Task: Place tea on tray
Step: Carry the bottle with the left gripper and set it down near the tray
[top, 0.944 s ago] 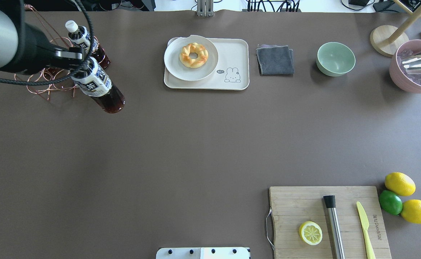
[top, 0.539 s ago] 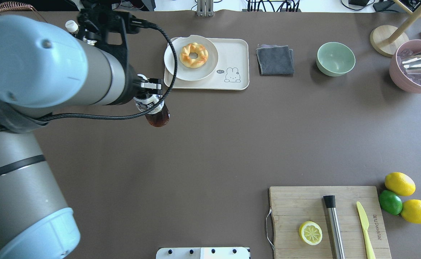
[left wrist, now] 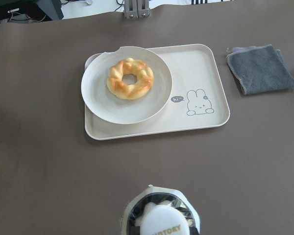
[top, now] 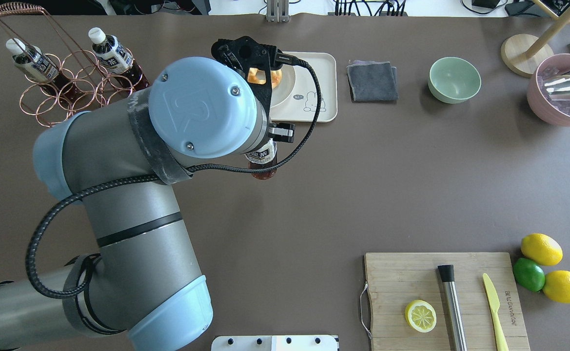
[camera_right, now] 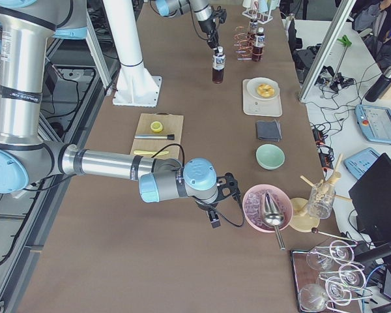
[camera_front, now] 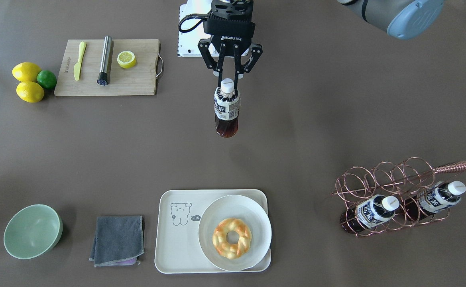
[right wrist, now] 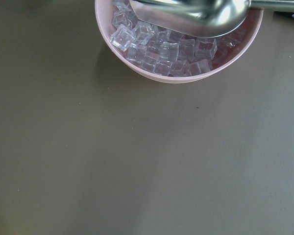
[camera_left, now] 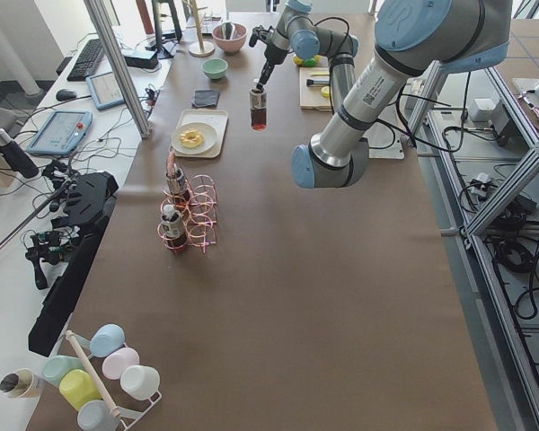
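The tea bottle (camera_front: 227,111) was held hanging upright from the left gripper (camera_front: 227,82), whose fingers were closed on its neck, apparently just under the white cap. Within the last few seconds it had been carried away from the copper wire rack (camera_front: 392,187), where two like bottles were left. It was now suspended above bare table on the robot's side of the cream tray (camera_front: 177,251), not yet over it. The tray's robot-left part was taken up by a white plate (camera_front: 238,205) bearing a doughnut (camera_front: 231,238); only the bunny end was left free. The transfer was judged mostly done, with a forward move and a lowering onto that free end still required. The right gripper (camera_right: 212,216) was seen only from the side, near the pink bowl of ice (camera_right: 246,202); it was open.
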### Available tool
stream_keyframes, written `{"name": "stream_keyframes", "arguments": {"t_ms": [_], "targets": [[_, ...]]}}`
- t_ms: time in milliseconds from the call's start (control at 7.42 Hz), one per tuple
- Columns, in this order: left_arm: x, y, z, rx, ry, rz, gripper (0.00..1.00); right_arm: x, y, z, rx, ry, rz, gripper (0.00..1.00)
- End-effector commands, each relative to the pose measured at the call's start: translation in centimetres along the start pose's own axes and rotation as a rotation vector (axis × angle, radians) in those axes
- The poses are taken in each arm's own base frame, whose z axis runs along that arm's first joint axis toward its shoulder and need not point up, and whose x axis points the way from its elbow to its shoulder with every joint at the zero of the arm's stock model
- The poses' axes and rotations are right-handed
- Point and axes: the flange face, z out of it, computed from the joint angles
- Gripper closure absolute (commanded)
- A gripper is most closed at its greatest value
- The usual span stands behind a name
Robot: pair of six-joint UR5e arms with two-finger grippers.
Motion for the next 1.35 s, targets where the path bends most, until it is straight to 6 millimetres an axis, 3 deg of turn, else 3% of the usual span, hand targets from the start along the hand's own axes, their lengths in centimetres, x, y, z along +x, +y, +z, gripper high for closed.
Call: {"name": "stream_keyframes", "arguments": {"t_ms": [0,809,1213], "targets": [[1.6,1.7,3.7,-0.001,0.057,0.014,1.00,0.1,0.1,0.1,-0.004,0.000,0.006,0.00],[0.9,3.0,5.9,-0.017,0.041,0.024,1.00,0.2,0.0,0.2,-0.005,-0.001,0.009,0.00],[1.0,3.1,5.9,-0.018,0.046,0.025,1.00,0.1,-0.4,0.1,-0.001,-0.001,0.006,0.00]]}}
